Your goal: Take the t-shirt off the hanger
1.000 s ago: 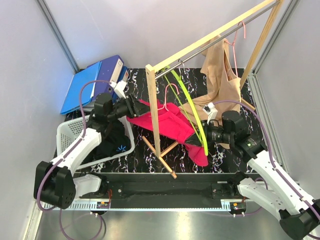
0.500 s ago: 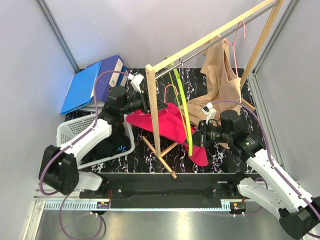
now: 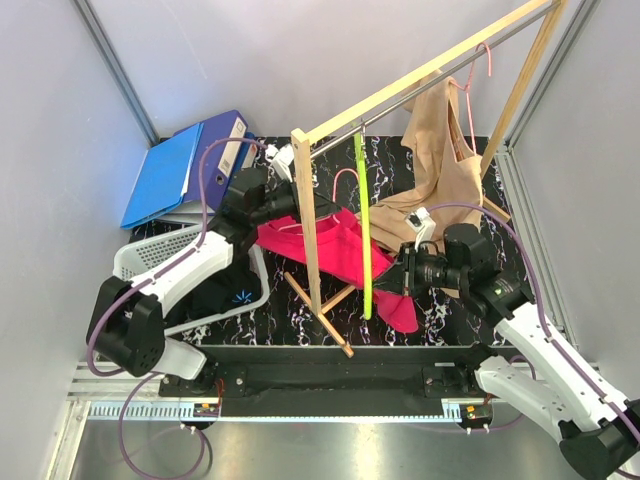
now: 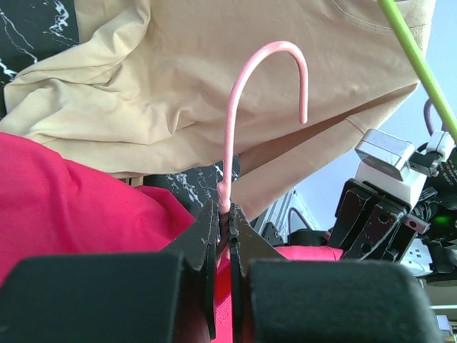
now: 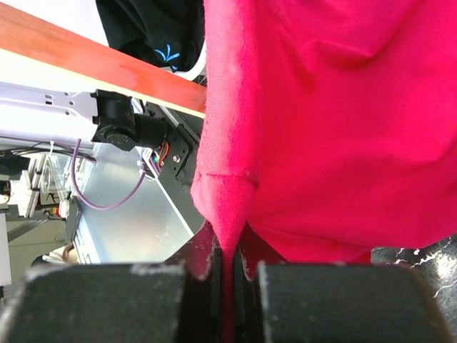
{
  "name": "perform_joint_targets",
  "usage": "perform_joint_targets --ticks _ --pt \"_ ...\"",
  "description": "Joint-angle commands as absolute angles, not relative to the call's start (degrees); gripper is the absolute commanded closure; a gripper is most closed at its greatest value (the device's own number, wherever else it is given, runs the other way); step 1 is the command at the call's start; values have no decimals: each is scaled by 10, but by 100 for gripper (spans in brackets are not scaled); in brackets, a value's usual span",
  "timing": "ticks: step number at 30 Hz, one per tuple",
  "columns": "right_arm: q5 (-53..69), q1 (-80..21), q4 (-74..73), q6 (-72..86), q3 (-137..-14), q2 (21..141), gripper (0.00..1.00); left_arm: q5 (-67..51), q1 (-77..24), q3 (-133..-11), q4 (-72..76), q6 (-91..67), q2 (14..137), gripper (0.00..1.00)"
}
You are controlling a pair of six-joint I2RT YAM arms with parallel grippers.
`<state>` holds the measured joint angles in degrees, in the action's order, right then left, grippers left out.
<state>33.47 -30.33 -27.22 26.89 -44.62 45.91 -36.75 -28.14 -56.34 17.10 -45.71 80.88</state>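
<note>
T-shirt [image 3: 340, 250]: red, mid-table under the rack [image 3: 420, 75], draped on the hanger [image 4: 229, 136].
Left gripper [image 4: 223, 213]: clamped on the pink hanger's neck, at the t-shirt's 12 o'clock edge.
Right gripper [image 5: 227, 251]: pinching the t-shirt's hem at its 4 o'clock corner.
Basket [image 3: 128, 270]: at 8 o'clock from the t-shirt.

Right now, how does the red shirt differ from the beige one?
The red t-shirt sags low over the table; the beige top hangs high from the rail. The red t-shirt is held, left fingers shut on its pink hanger, right fingers pinching its cloth; nothing grips the beige top. Both are on pink hangers.
</note>
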Motion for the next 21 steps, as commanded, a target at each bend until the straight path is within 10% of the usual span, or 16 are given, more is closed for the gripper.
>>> perform_joint_targets --ticks 1,2,7,16,21 --pt "317 -303 -264 274 -442 447 86 -344 -294 -603 216 -470 817 100" --pt "275 -303 -288 278 -445 446 61 -324 -296 -603 212 -468 811 100" --pt "121 -303 -362 344 -474 415 6 -193 -312 -601 180 -465 789 100" --pt "-81 -303 -444 374 -540 350 0 -91 -316 -610 312 -529 825 100" --pt "55 -304 -348 334 -520 359 0 -62 -315 -671 308 -498 845 100"
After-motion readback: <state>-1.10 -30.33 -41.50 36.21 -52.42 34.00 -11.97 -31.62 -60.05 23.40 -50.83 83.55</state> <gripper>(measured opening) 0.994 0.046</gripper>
